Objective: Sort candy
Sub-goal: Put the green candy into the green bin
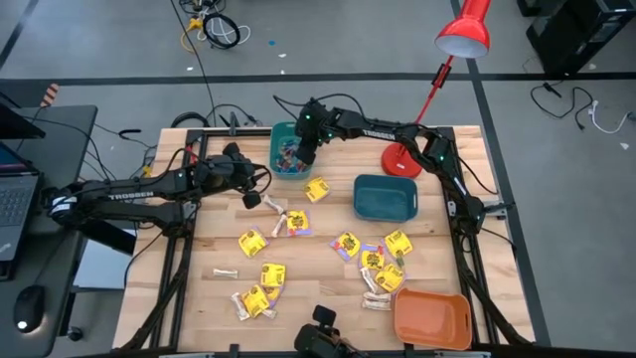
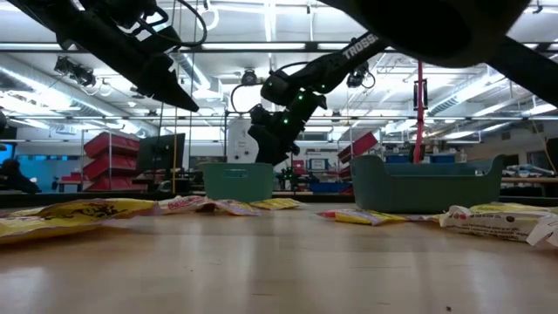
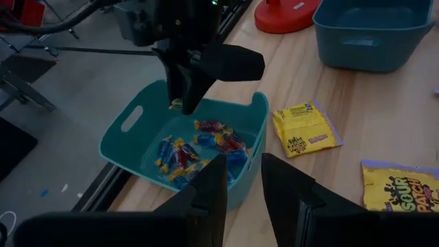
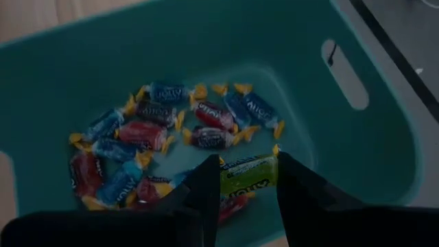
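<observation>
A small teal bin (image 1: 288,149) at the table's far edge holds several blue and red wrapped candies (image 4: 158,130). My right gripper (image 4: 247,180) hangs over the bin, shut on a green wrapped candy (image 4: 248,173); the left wrist view also shows this gripper (image 3: 182,96) above the bin's rim (image 3: 130,137). My left gripper (image 3: 243,189) hovers left of the bin, above the table, open with nothing between its fingers. Yellow candy packets (image 1: 373,259) and pale stick pieces (image 1: 227,271) lie flat across the table's middle and near part. My right gripper pinches the green candy (image 4: 248,173) between its two fingers, the piece spanning the gap from one finger to the other. The fingers slant down into the bin from above. The candy is clear of the pieces on the bin's floor.
A larger dark teal bin (image 1: 385,197) stands right of centre. An orange bin (image 1: 432,318) sits at the near right corner. A red lamp's base (image 1: 399,159) stands at the far right, and its shade (image 1: 464,35) reaches beyond the far edge. A yellow packet (image 3: 305,127) lies beside the small bin.
</observation>
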You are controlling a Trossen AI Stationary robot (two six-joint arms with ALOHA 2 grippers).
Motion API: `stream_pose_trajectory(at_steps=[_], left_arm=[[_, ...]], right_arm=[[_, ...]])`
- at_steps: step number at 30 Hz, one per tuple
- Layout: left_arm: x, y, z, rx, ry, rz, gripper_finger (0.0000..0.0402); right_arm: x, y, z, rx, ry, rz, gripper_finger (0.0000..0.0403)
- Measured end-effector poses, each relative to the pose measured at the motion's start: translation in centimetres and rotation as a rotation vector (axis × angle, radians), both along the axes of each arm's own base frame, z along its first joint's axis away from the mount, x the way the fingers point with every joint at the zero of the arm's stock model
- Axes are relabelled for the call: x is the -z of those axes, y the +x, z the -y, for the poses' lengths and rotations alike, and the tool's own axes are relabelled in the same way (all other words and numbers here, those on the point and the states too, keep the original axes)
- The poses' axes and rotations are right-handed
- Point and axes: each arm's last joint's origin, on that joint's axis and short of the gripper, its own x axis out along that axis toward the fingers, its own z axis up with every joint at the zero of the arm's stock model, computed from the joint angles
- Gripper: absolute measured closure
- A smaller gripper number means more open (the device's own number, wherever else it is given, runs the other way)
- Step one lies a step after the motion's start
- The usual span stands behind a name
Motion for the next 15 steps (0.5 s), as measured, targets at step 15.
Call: stream_pose_trajectory(at_steps=[15], left_arm=[[0.00,0.00,0.00,-0.001,-0.002,0.001,0.0308]], right_arm=[[-0.37,0.39,0.13,-0.030,-0.028,0.052,0.0239]])
